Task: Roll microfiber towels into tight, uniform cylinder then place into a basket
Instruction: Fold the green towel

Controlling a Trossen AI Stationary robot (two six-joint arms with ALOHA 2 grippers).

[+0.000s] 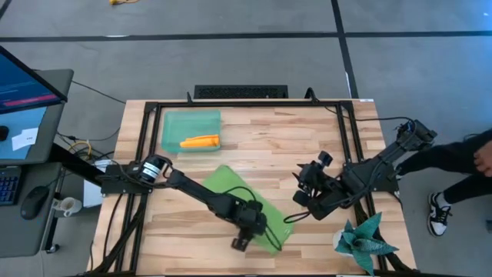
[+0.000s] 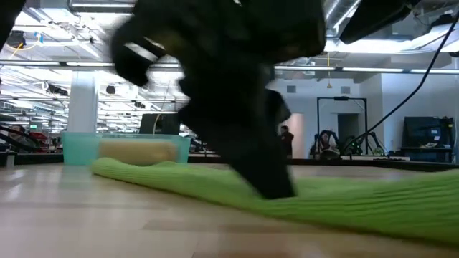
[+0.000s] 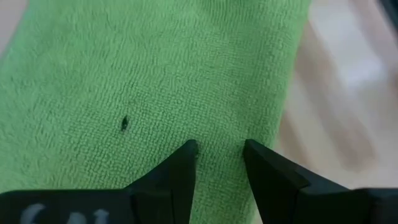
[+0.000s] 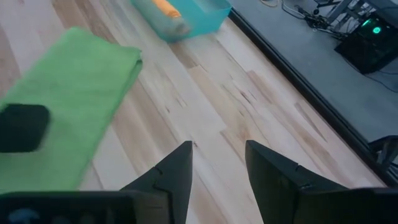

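At upper left of the high view, the basket [image 1: 191, 131] already holds the rolled orange towel [image 1: 200, 141]. At centre the left end effector [image 1: 244, 240], fingers narrowly apart and gripping nothing, presses the folded green towel [image 1: 231, 188] on the table [image 1: 254, 138]. The right end effector [image 1: 301, 192] hovers empty, fingers parted (if it leaves the far end free, the roll could skew or come out loose).

high view: overhead, straight down, whole table [image 1: 254, 146] in frame. low view: at tabletop level, facing across into the room, very near the green towel [image 2: 344, 197]. left wrist view: close above the same towel [image 3: 155, 81]. right wrist view: higher, looking across bare wood toward the basket [image 4: 205, 22]. towel and basket appear in high, low and right wrist views.
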